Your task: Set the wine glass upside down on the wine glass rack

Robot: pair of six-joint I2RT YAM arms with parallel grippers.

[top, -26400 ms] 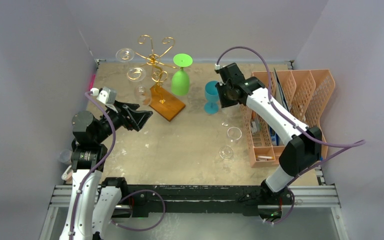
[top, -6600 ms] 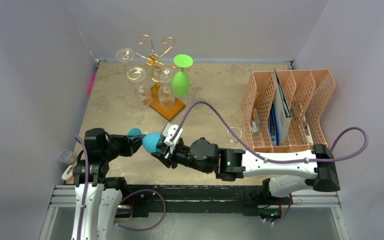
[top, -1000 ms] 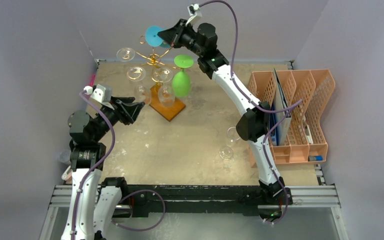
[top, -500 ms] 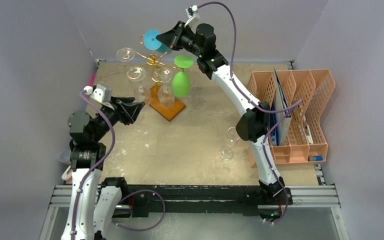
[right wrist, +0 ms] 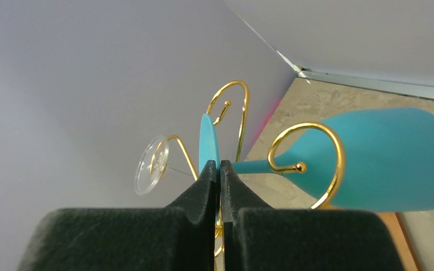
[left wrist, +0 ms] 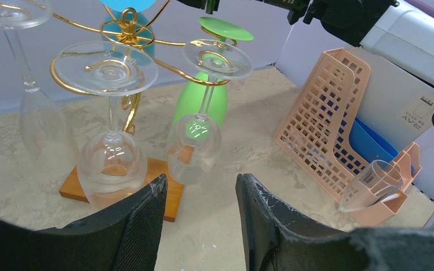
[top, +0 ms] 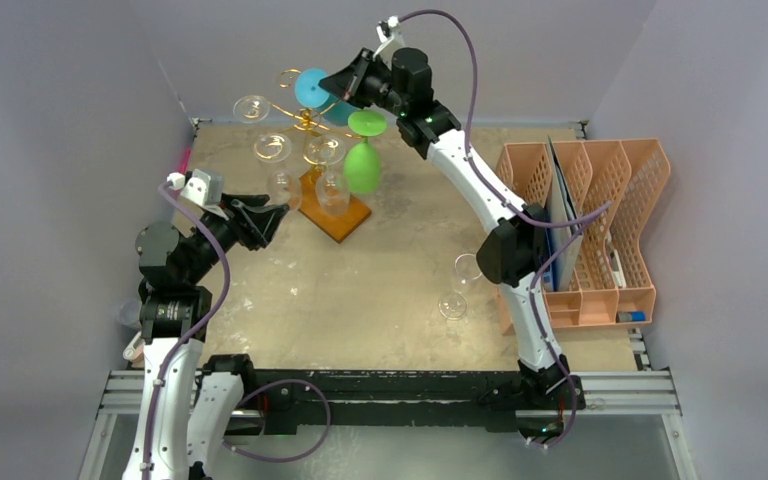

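Observation:
The wine glass is blue and hangs bowl-down at the top of the wine glass rack, a gold wire stand on a brown wooden base. My right gripper is shut on its flat foot. In the right wrist view the stem runs to the bowl, and a gold curled arm loops across it. My left gripper is open and holds nothing, its fingers high in front of the rack.
A green glass and three clear glasses hang upside down on the rack. One clear glass stands on the table by the orange mesh organizer, which holds papers and small items. Walls close in behind and at both sides.
My right gripper has raised the blue glass and carried it across, closer onto the rack's arms. The left arm has moved slightly.

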